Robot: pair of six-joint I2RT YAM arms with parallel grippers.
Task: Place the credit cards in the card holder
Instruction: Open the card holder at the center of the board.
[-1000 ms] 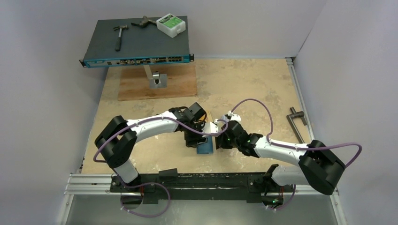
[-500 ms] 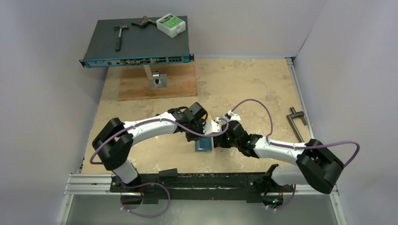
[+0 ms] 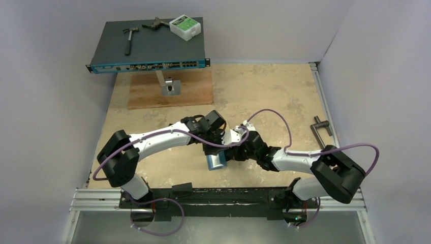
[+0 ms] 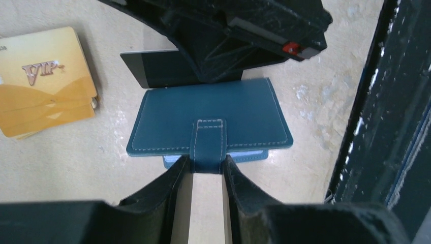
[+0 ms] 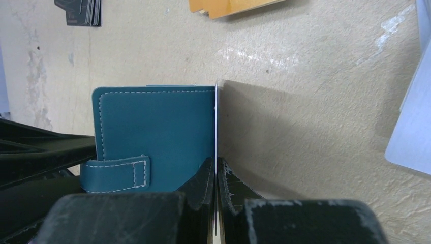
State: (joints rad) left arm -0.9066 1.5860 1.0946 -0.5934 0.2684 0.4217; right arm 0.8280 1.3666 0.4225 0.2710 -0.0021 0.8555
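The teal card holder lies open on the table, its strap pointing at my left gripper, whose fingers pinch that strap from both sides. My right gripper is shut on a thin credit card, seen edge-on and standing upright against the card holder's right edge. In the left wrist view that card shows as a dark rectangle behind the holder. A stack of gold credit cards lies to the left. From above, both grippers meet over the card holder.
A black folded object and a grey card lie nearby. A network switch on a stand carries tools at the back left, above a wooden board. A metal handle lies at the right. The dark rail runs along the near edge.
My left gripper has closed on the card holder's strap. The holder has shifted slightly left and nearer, and the right arm has pushed in leftward with its card.
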